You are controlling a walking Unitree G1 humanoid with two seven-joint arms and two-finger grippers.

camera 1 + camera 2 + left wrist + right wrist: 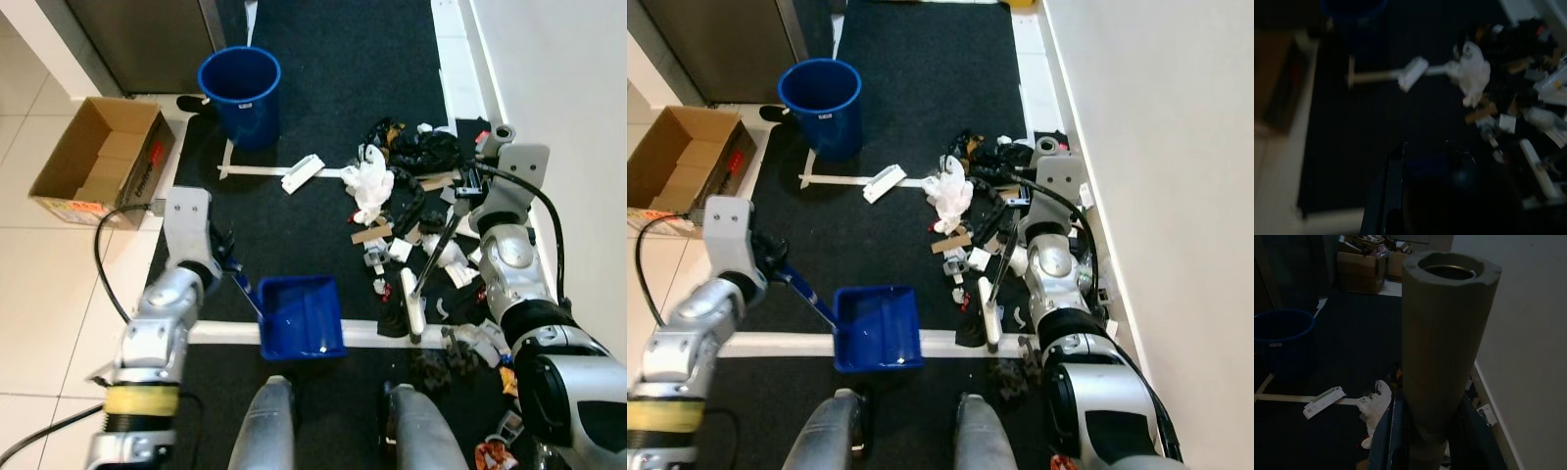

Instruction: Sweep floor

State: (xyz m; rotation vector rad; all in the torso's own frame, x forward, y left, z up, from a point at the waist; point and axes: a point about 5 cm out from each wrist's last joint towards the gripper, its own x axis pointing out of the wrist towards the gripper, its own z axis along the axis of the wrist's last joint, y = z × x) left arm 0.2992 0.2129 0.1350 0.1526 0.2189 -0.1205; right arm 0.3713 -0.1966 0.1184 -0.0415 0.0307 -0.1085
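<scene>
A: Litter pile (421, 196) lies on the black carpet (323, 78) at 2 o'clock, against the white wall (1156, 147). Blue dustpan (302, 318) sits at centre, mouth toward 3 o'clock.

B: Left tool (227, 257)?

A: Closed on the dustpan's handle. Right tool (460, 201) is clamped round the grey broom handle (1442, 352); the brush head (412, 304) rests on the carpet just beside the litter.

B: Bucket?

A: Blue bucket (240, 93) at 11 o'clock, cardboard box (103, 162) at 10.

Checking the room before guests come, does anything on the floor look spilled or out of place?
Yes. A litter heap of crumpled paper, wrappers and cardboard scraps is strewn over the dark carpet by the wall, and a stray white box lies apart, near the blue bucket.
</scene>
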